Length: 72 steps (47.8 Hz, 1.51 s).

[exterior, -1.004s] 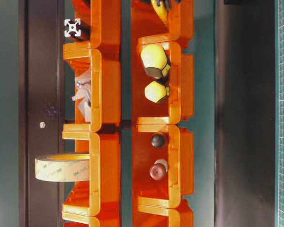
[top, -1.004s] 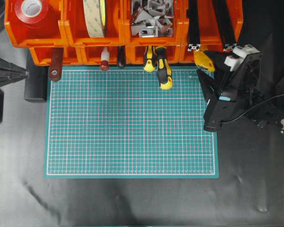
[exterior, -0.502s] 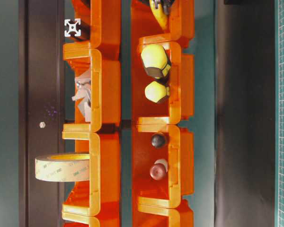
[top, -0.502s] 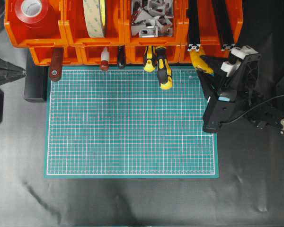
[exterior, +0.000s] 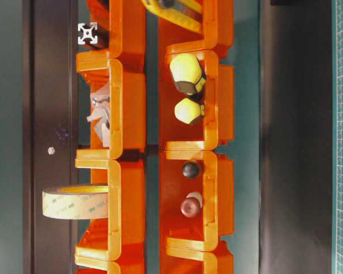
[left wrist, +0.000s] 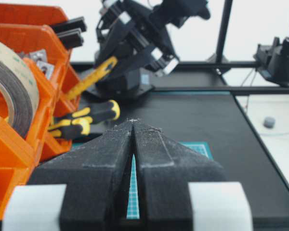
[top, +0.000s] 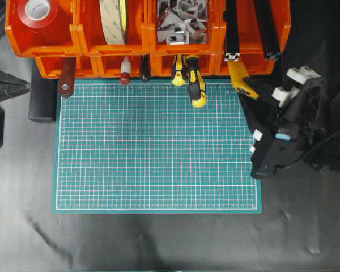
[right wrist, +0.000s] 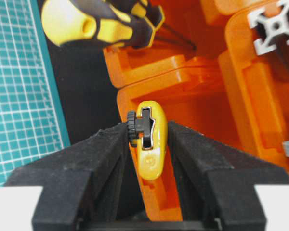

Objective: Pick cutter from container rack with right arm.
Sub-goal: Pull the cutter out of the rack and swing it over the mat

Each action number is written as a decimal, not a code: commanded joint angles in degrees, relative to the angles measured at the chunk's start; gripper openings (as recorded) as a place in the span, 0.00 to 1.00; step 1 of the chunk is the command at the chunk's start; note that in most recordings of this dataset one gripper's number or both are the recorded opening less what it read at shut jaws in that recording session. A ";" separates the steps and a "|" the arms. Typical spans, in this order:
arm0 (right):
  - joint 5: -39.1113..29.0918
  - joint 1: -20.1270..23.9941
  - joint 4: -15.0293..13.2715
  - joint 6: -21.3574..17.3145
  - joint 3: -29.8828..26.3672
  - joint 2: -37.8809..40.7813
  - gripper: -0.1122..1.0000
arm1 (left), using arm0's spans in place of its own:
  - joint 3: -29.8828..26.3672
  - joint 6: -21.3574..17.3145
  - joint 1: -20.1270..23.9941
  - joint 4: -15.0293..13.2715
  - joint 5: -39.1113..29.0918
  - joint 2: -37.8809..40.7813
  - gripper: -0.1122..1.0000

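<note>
My right gripper [right wrist: 147, 132] clamped on the cutter [top: 239, 79], which slants out of the container rack [top: 158, 63]'s lower right bin | left gripper [left wrist: 133, 126] pressed together, idle | writing: tape roll [exterior: 75, 202] print too small to read | surface: green grid mat [top: 157, 147] on black sheet [top: 158, 241]

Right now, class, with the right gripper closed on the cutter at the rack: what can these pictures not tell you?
- cutter: its tip, hidden inside the container rack in the right wrist view; behind the bin's front lip in the table-level view.
- left gripper: overhead, mostly cut off by the left edge.
</note>
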State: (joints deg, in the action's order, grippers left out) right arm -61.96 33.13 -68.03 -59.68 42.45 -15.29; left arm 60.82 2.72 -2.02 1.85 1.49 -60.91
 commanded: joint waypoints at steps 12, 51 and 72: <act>-8.44 7.21 2.81 5.71 -9.32 -0.35 0.35 | -1.23 0.18 0.00 0.18 0.26 -0.26 0.11; -2.11 15.21 0.09 20.74 -32.26 13.36 0.35 | -1.32 0.88 -0.09 0.18 -1.85 -1.32 0.11; 16.88 8.09 0.18 20.30 -29.53 20.65 0.35 | -1.41 2.99 0.00 0.18 -2.81 -1.58 0.11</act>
State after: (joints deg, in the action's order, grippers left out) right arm -49.31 42.98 -67.24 -39.46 13.01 5.27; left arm 60.82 5.54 -2.02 1.85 -1.49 -62.67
